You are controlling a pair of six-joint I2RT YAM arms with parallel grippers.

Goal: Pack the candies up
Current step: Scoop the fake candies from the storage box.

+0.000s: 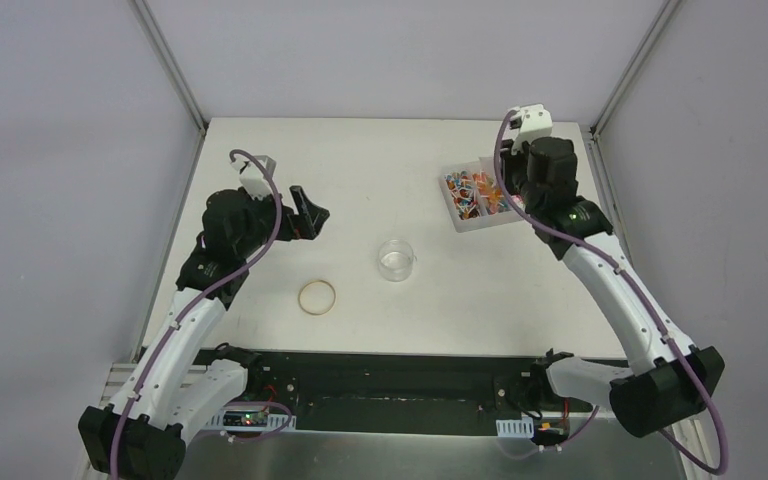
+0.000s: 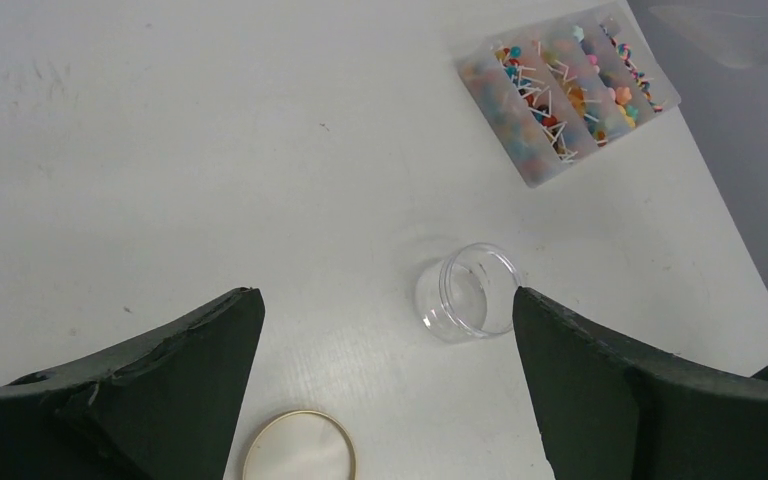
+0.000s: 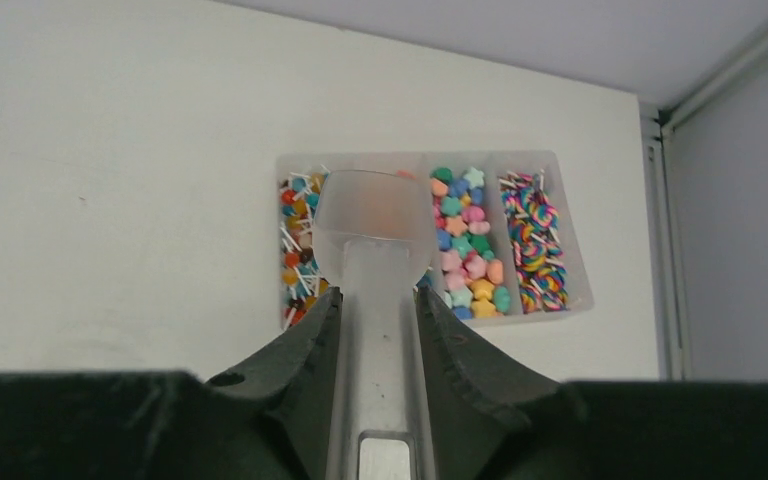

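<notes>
The candies lie in a clear divided tray at the back right; they also show in the left wrist view. My right gripper is shut on the handle of a clear plastic scoop and holds its bowl over the tray's middle compartments. In the top view the right gripper is above the tray. A small clear round jar stands open at the table's middle, and it shows in the left wrist view. My left gripper is open and empty, above the table left of the jar.
A tan rubber-band ring lies on the table in front of the left gripper; it also shows in the left wrist view. Enclosure walls and metal posts stand at the back left and back right. The table's right edge runs close beside the tray.
</notes>
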